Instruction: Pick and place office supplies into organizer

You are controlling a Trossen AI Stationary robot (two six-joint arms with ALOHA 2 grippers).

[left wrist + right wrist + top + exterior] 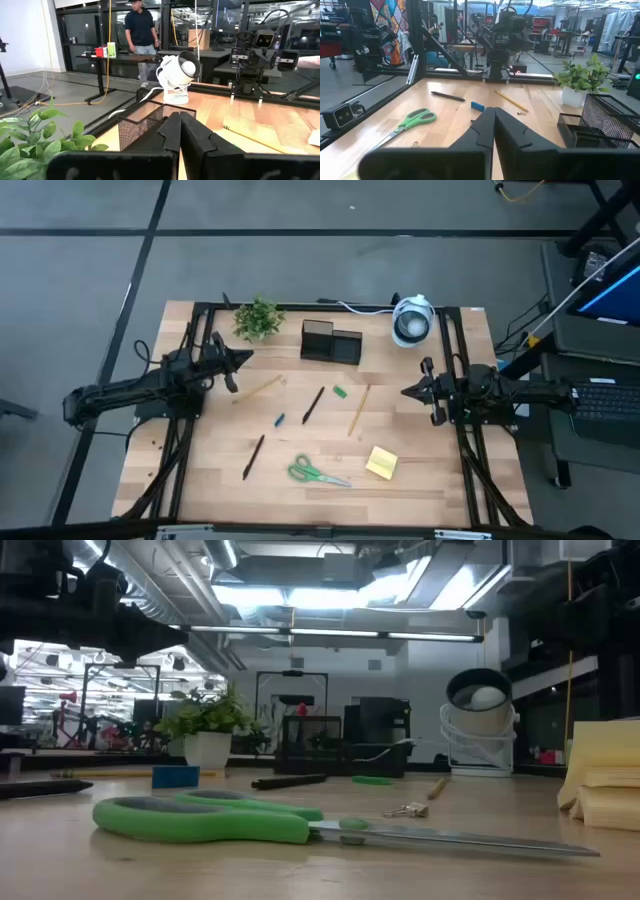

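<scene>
**Nothing placed yet, both claws shut and empty**

Scissors (200, 817) lie nearest the low camera, green handles to our left, blades running right along the near edge. Beside them to the right we see the yellow pad (381, 463).

Left gripper (243, 357) hovers at the far left, fingers together, holding nothing, tip pointing right. Right gripper (407, 392) hovers at mid right, fingers together, empty, tip pointing left.

Key relation, as we judge it: the pencil (257, 389) sits just near-right of the left gripper, long axis slanting from near-left to far-right, so the left arm is the closer one for it. A second pencil (358, 410) lies left of the right gripper, long axis running mostly near to far, closer to the right arm. Between them are a pen (313, 404), a green piece (340, 392) and a blue piece (280, 420); another pen (253, 456) lies nearer, left of the scissors.

Organizer (331, 342) stands at the far centre, between the plant (258, 319) and the lamp-like device (412, 321). We see nothing in its mesh compartments from above or from the wrist views.

Either claw must part its fingers before a pick, we think.
</scene>
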